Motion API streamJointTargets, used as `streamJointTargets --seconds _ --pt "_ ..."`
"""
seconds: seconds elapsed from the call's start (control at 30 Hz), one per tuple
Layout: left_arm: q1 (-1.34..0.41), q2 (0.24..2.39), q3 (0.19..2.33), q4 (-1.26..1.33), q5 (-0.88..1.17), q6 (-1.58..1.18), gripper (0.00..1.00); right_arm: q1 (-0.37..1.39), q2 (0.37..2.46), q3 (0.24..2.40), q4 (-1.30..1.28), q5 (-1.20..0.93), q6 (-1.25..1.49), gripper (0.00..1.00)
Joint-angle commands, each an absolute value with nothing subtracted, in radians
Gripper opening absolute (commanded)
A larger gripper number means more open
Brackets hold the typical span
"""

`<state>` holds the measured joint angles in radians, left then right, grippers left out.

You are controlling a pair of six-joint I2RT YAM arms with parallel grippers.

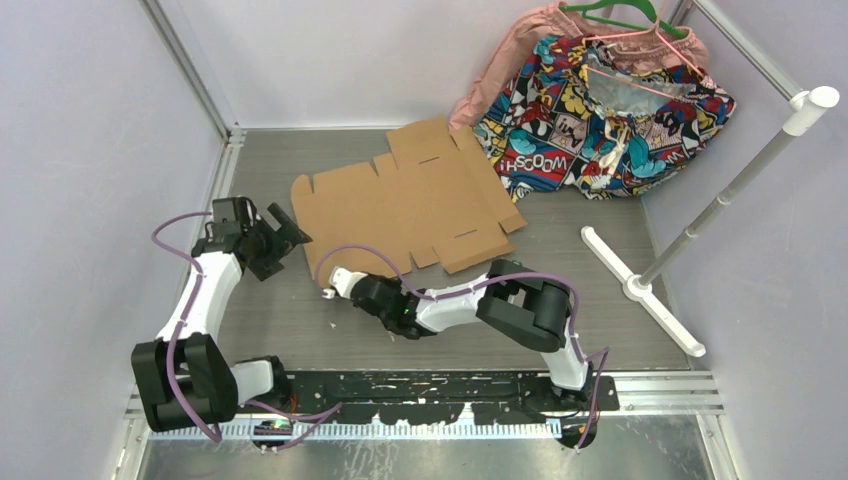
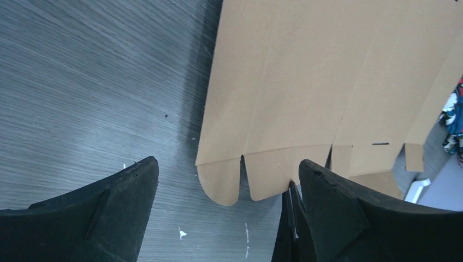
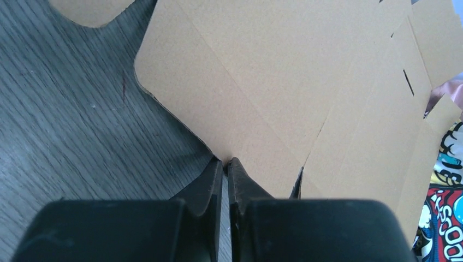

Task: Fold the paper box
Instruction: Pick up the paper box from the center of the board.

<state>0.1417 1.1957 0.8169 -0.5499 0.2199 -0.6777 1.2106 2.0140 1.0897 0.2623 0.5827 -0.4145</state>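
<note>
Left gripper hangs wide open. The paper box lies flat and unfolded on the grey table just ahead of its tips. In the wrist view two rounded flaps show between the fingers (the right-hand finger covers part of the next flap). Right gripper now: jaws narrowed to a thin slit, tips right at the sheet's near edge. Is cardboard pinched in there? Cannot tell, the fingers hide the contact. Past the sheet's far side, only a sliver of comic-print cloth shows, cut off by the frame.
</note>
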Motion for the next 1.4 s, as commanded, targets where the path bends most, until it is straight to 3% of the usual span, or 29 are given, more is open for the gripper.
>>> streamJointTargets --seconds 0.0,0.53,0.87,0.97,1.07,1.2,1.33,1.37 --pt "0.164 1.187 0.849 -0.503 0.331 -0.704 1.0 1.21 1.895 1.044 0.345 0.604 -0.315 0.09" --pt "0.167 1.224 0.78 -0.314 0.416 -0.798 1.0 1.303 1.804 0.983 0.371 0.649 -0.254 0.09" --pt "0.139 1.235 0.819 -0.367 0.388 -0.771 0.97 1.365 1.83 1.019 0.357 0.667 -0.231 0.09" --pt "0.121 1.236 0.833 -0.394 0.363 -0.75 0.81 1.373 1.83 1.029 0.351 0.664 -0.227 0.09" --pt "0.108 1.242 0.853 -0.421 0.344 -0.735 0.5 1.38 1.829 1.042 0.342 0.662 -0.224 0.09" --pt "0.095 1.26 0.884 -0.455 0.329 -0.711 0.36 1.391 1.827 1.059 0.332 0.658 -0.221 0.09" --pt "0.094 1.268 0.934 -0.5 0.309 -0.68 0.07 1.401 1.831 1.085 0.314 0.661 -0.212 0.09" --pt "0.094 1.271 0.953 -0.519 0.303 -0.671 0.03 1.403 1.832 1.093 0.308 0.664 -0.205 0.09"
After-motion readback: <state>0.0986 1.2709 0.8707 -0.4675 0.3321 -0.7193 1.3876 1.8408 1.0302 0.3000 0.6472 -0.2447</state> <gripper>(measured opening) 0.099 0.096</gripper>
